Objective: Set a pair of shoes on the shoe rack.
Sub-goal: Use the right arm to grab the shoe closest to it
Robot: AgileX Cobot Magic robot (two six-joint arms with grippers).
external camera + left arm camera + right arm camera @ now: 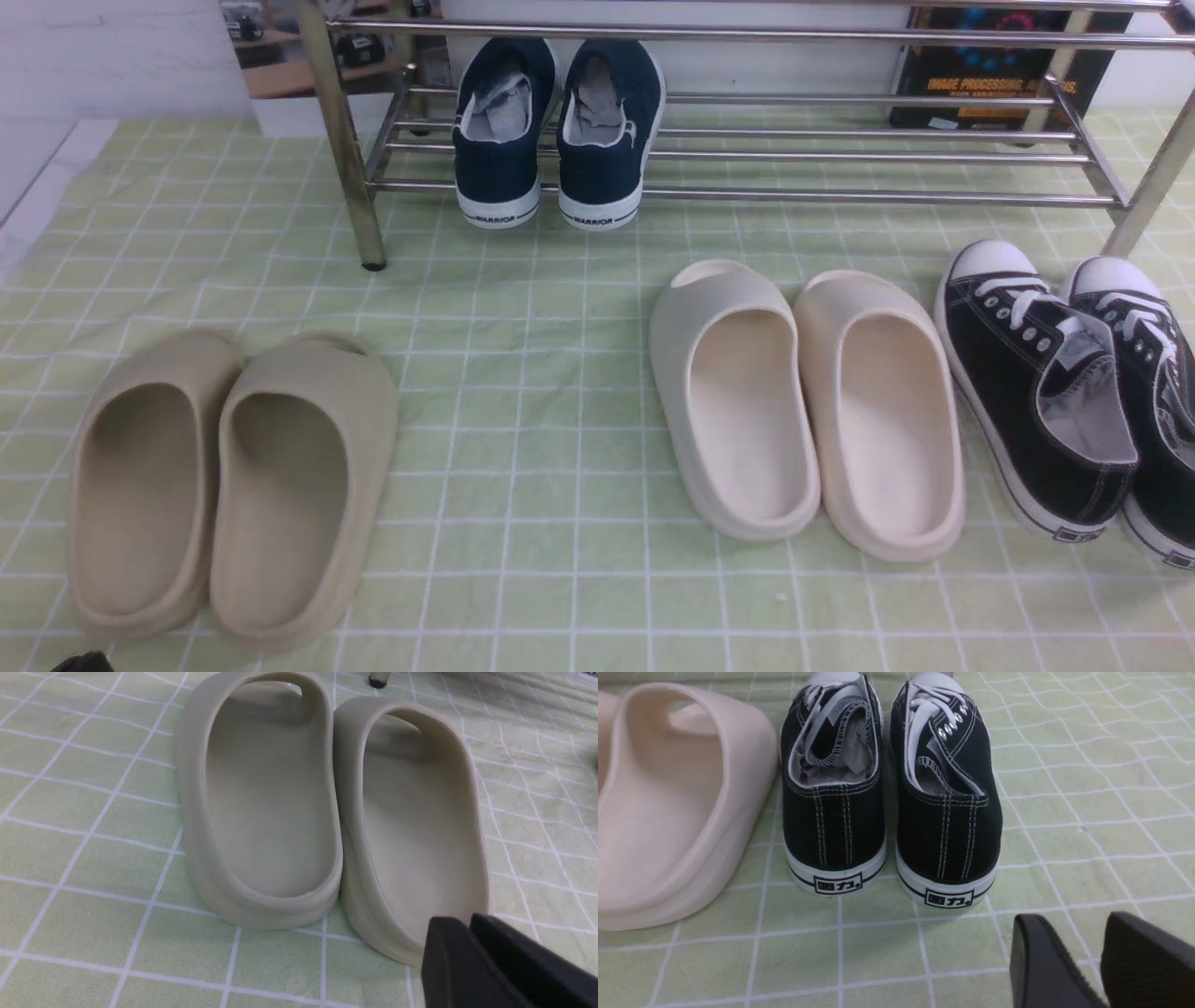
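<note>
Jaws on the right stand spread and empty behind the shoes (1046, 411); left jaws look pressed together; shoes sit on the table (523, 373) by the rack (747, 194), just beside a slide (887, 420); a sloppy grab could snag that slide, or lift only one shoe.

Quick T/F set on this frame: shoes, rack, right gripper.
1. The black sneakers stand on the cloth, off the shoe rack. True.
2. The navy sneakers stand on the cloth beside the beige slides. False: they stand on the rack's lower shelf.
3. The right gripper is shut on a black sneaker. False: it is open and empty, behind the heels.
4. The cream slides lie between the beige slides and the black sneakers. True.
</note>
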